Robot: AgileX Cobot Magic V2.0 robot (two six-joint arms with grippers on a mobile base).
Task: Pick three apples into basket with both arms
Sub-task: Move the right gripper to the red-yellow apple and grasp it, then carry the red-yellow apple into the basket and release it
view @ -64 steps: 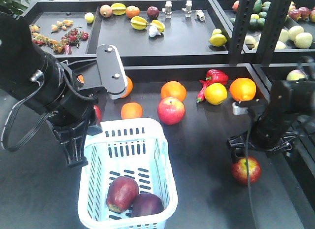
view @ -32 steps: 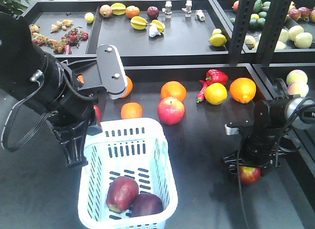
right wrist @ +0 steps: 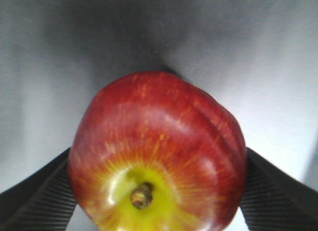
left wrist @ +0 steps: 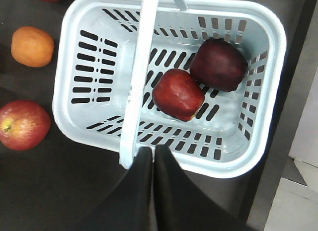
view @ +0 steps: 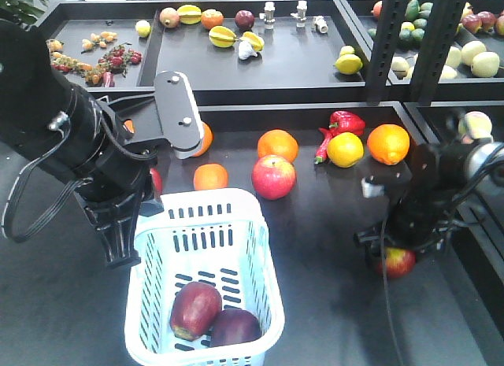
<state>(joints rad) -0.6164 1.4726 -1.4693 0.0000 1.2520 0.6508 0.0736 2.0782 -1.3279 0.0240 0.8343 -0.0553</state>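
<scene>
At lower right, the black right gripper (right wrist: pixel 158 196) clasps the flecked dark-red apple (right wrist: pixel 158 152) for lifting, while the left gripper (left wrist: pixel 153 154), jaws pressed together, waits over the pale slotted plastic basket (left wrist: pixel 263 30).

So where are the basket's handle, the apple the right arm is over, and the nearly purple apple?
basket handle (left wrist: pixel 140 67): left wrist view, mid-strap.
flecked apple (right wrist: pixel 159 141): right wrist view, front face.
purple apple (left wrist: pixel 218 64): left wrist view, top.

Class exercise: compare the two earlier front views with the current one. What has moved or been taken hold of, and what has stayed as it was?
The right pincer has come down over the flecked apple on the table and now brackets it between its fingers. That apple has shifted slightly up the picture. Unchanged: the left pincer at the basket handle, and two dark apples inside.
</scene>
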